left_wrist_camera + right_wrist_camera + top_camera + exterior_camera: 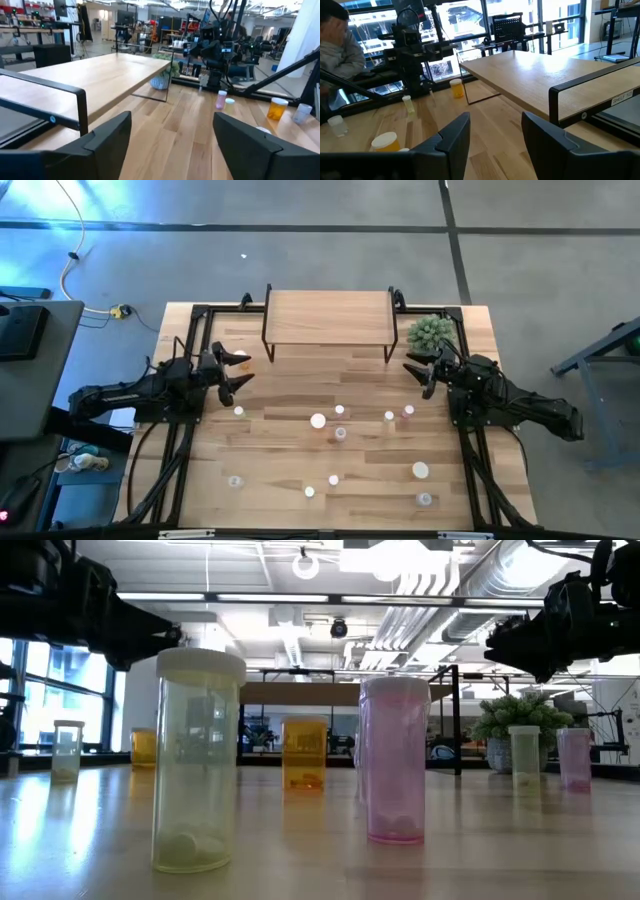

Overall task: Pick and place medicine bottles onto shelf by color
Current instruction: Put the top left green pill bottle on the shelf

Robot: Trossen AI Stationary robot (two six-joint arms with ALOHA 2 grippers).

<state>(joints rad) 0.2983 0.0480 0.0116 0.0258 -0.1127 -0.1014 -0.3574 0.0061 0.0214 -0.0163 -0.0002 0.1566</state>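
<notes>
Several medicine bottles with white caps stand upright, scattered over the table's middle and near part, among them a wide one (318,420) and a pink one (408,412). In the low view a yellowish bottle (197,760) and a pink bottle (395,760) stand closest, an orange one (304,753) behind them. The shelf (328,315), a light-wood board on black legs, stands at the far middle with nothing on it. My left gripper (240,370) hovers open at the left, level with the shelf's near left corner. My right gripper (415,370) hovers open at the right. Both hold nothing.
A small potted green plant (432,332) stands by the shelf's right end, close to my right gripper. Black frame rails (165,450) run along the table's left and right sides. A person sits beyond the table in the right wrist view (335,45).
</notes>
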